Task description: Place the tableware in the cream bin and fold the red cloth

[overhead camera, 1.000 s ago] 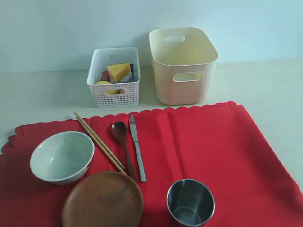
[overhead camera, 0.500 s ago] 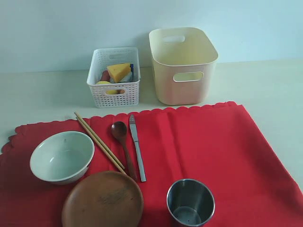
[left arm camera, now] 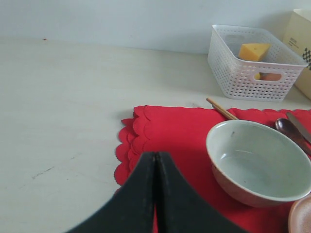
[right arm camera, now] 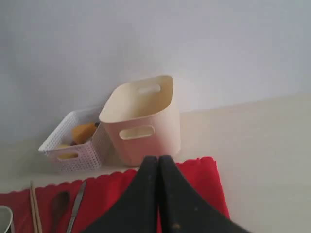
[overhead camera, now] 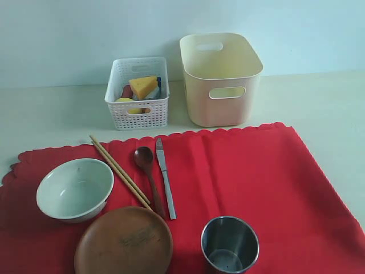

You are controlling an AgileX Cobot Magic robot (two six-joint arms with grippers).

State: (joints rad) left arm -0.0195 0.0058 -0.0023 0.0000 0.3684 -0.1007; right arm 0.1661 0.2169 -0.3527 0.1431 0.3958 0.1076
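Observation:
The red cloth (overhead camera: 239, 171) lies spread flat on the table. On it rest the pale bowl (overhead camera: 74, 188), the brown wooden plate (overhead camera: 123, 241), the steel cup (overhead camera: 229, 244), the chopsticks (overhead camera: 120, 171), the dark spoon (overhead camera: 147, 171) and the knife (overhead camera: 165, 177). The cream bin (overhead camera: 219, 77) stands behind the cloth. Neither arm shows in the exterior view. My left gripper (left arm camera: 155, 155) is shut and empty above the cloth's scalloped corner, beside the bowl (left arm camera: 257, 162). My right gripper (right arm camera: 158, 158) is shut and empty, in front of the cream bin (right arm camera: 141, 119).
A white perforated basket (overhead camera: 137, 92) holding a cheese wedge (overhead camera: 142, 85) and other toy foods stands left of the cream bin. Bare cream tabletop (overhead camera: 51, 114) surrounds the cloth at the back and sides. A pale wall rises behind.

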